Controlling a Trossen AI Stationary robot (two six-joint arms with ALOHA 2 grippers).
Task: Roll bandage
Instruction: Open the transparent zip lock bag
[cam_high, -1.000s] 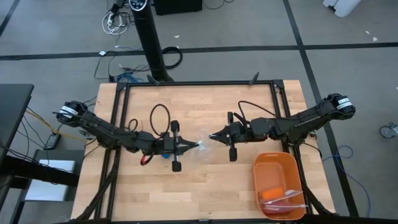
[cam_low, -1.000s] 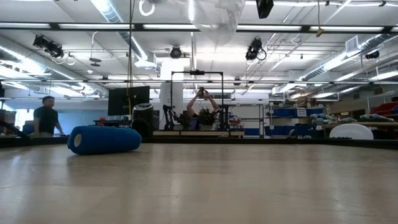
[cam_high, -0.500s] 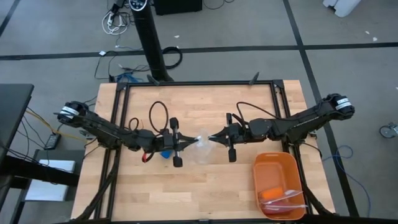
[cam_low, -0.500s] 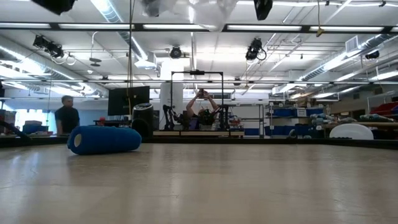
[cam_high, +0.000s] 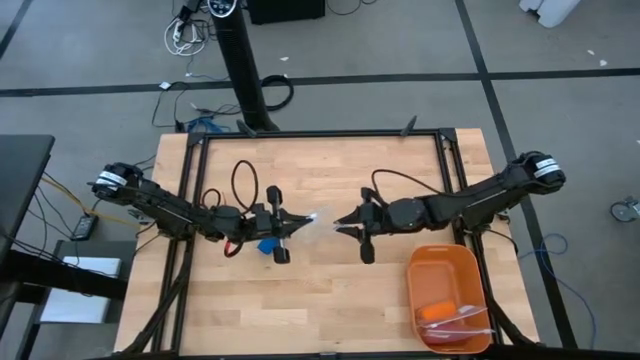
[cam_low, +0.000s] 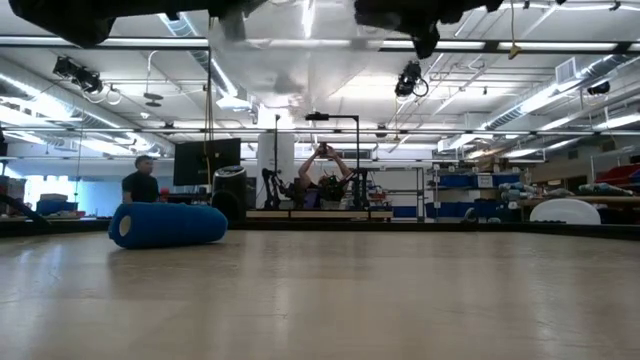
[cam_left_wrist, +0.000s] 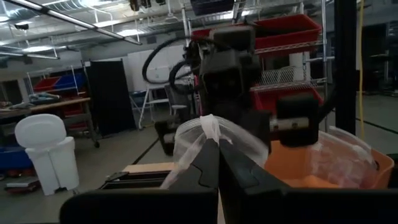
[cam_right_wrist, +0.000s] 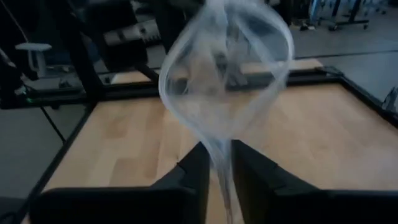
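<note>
I work at a pale wooden table (cam_high: 330, 300) with a black metal frame, in a big room with bright lights on the ceiling. Far behind the table a person in a dark top (cam_low: 140, 185) stands, and another person (cam_low: 322, 180) holds both arms up.

The bright blue bandage, rolled into a short soft tube (cam_low: 167, 224), lies on its side on the wood. From above I see only a bit of blue (cam_high: 266, 246) just under my left arm.

My left pincer (cam_high: 300, 224) is up in the air over the middle of the table. Its two dark fingers (cam_left_wrist: 239, 177) are pressed together on one end of a clear crinkly plastic bag (cam_left_wrist: 214, 137).

My right pincer (cam_high: 338, 224) is up in the air too, facing my left one, tip close to tip. The bag (cam_high: 322, 222) hangs between them. In my right wrist view the bag puffs out like a bubble (cam_right_wrist: 227, 68), and its thin tail runs down between my two dark fingers (cam_right_wrist: 193, 171). Those fingers stand a little apart, with a thin gap, and I cannot tell if they pinch the plastic.

An orange plastic tray (cam_high: 440, 262) sits at the table's corner near my right arm, well away from the bandage. Something small and orange (cam_high: 440, 311) and some clear plastic (cam_high: 470, 318) lie in it.
</note>
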